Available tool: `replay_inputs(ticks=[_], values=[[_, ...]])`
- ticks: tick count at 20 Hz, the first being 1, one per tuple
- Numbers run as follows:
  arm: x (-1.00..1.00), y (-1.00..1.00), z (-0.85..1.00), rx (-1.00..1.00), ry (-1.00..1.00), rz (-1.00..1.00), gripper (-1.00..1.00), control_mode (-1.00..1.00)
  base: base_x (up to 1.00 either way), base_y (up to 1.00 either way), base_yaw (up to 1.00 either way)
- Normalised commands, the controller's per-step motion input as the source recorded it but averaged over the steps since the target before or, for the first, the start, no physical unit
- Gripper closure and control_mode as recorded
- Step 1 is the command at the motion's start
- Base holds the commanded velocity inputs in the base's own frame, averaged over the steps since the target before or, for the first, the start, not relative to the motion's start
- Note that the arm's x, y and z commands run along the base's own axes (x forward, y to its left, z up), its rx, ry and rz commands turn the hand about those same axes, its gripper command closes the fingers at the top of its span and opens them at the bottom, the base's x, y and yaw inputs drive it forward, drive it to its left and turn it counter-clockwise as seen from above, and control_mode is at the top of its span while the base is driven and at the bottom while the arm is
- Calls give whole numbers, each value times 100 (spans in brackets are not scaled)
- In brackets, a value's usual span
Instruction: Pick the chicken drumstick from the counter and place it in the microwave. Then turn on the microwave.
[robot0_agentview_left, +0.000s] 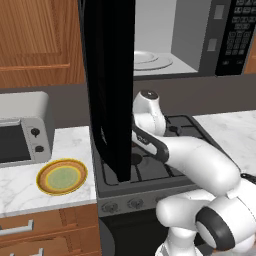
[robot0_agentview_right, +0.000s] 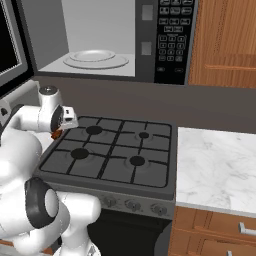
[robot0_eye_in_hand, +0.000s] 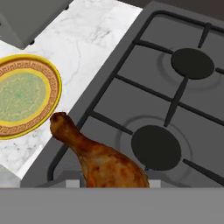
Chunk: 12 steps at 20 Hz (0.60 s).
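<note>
The brown-orange chicken drumstick (robot0_eye_in_hand: 100, 159) hangs close under the hand, thick end between the jaws and thin end pointing toward the yellow plate. It is held in the air over the left edge of the stovetop; a bit of the drumstick (robot0_agentview_right: 56, 134) shows below my gripper (robot0_agentview_right: 60, 129), which is shut on it. The black microwave (robot0_agentview_right: 100, 35) stands above the stove with its door (robot0_agentview_left: 110, 85) swung wide open. Its glass turntable (robot0_agentview_right: 95, 59) holds a white plate and its keypad (robot0_agentview_right: 172, 35) is on the right. The marble counter (robot0_eye_in_hand: 92, 35) lies left of the stove.
A yellow plate (robot0_agentview_left: 61, 176) sits on the counter below the silver toaster oven (robot0_agentview_left: 22, 132). The dark gas stovetop (robot0_agentview_right: 110, 155) spreads under the microwave. More marble counter (robot0_agentview_right: 220, 160) lies to the right. The open door hangs in front of my arm in the left base view.
</note>
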Motion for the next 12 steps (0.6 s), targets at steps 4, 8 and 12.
replay_inputs(ticks=[4,8,12], values=[[-13,-33,14,0,1,0,100,-100,0,0,0],[-18,-30,12,1,-1,0,100,-100,0,0,0],[-23,-29,12,2,-4,0,100,-100,0,0,0]])
